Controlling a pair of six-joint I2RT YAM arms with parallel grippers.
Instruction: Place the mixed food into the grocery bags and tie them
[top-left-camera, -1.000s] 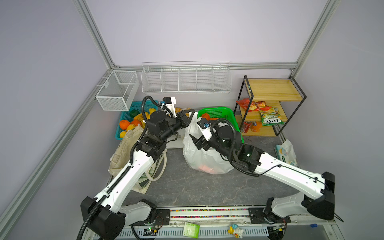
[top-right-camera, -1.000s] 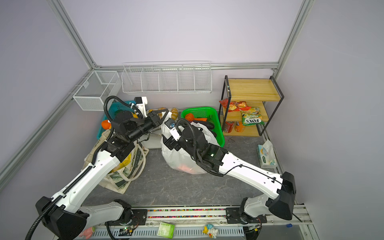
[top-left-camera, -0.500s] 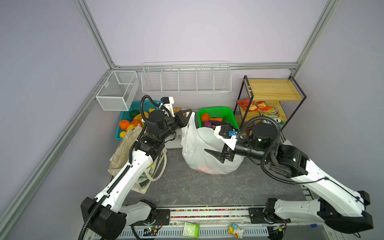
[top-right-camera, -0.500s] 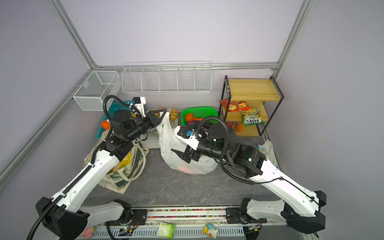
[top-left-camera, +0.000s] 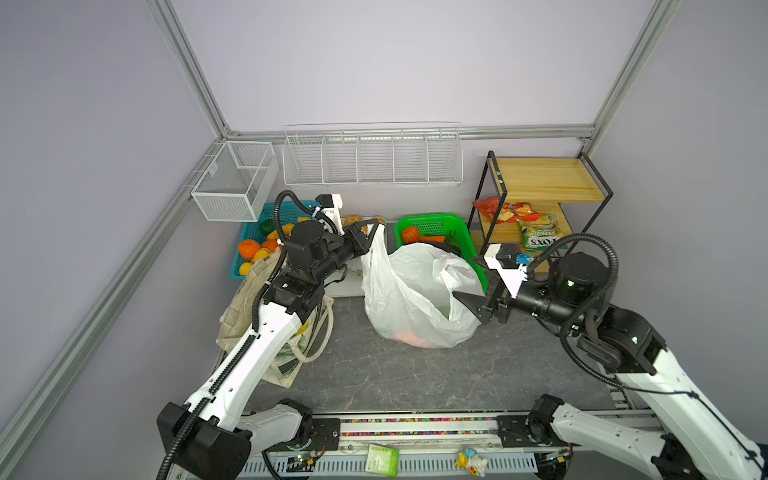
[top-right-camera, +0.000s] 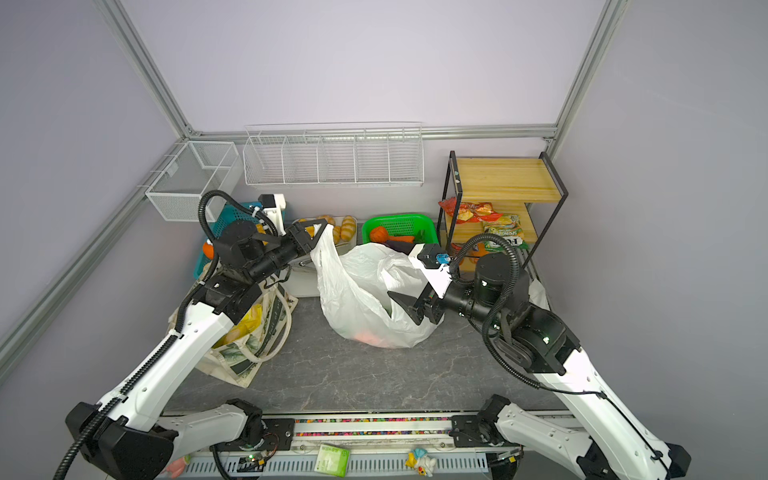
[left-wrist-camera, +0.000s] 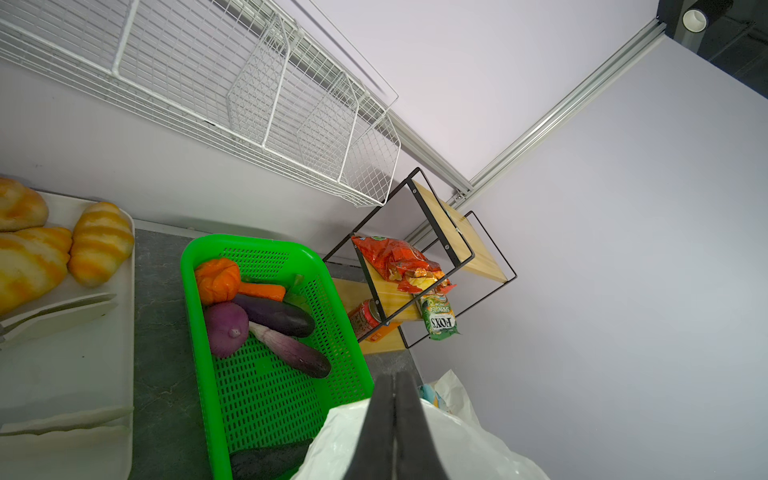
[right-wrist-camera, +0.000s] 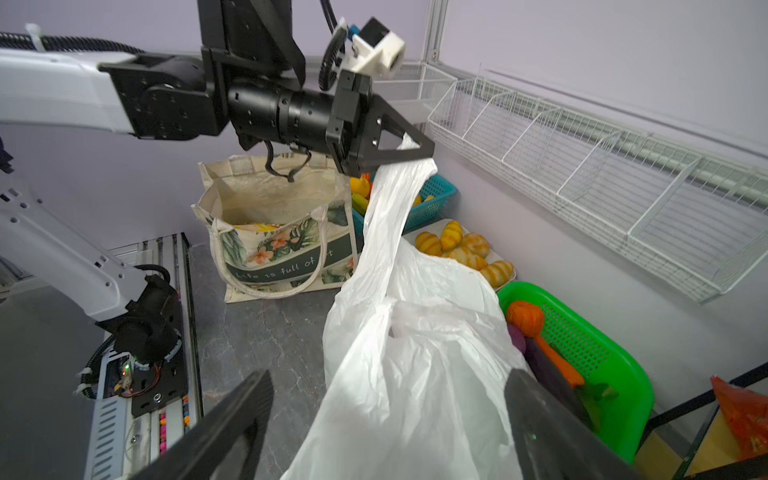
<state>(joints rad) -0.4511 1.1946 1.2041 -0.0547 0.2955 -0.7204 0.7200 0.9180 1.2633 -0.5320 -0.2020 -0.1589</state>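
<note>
Right gripper farther right, agape; left gripper, right-wrist view, tight on plastic bag.

In both top views we look steeply down from high at 6 o'clock toward 12 o'clock, over the whole worktop. The left wrist camera, close behind the left pincer, faces 2 o'clock to the green basket and shelf rack. The right wrist camera faces 10 o'clock over the white plastic bag; both wrist views share this basket.
</note>
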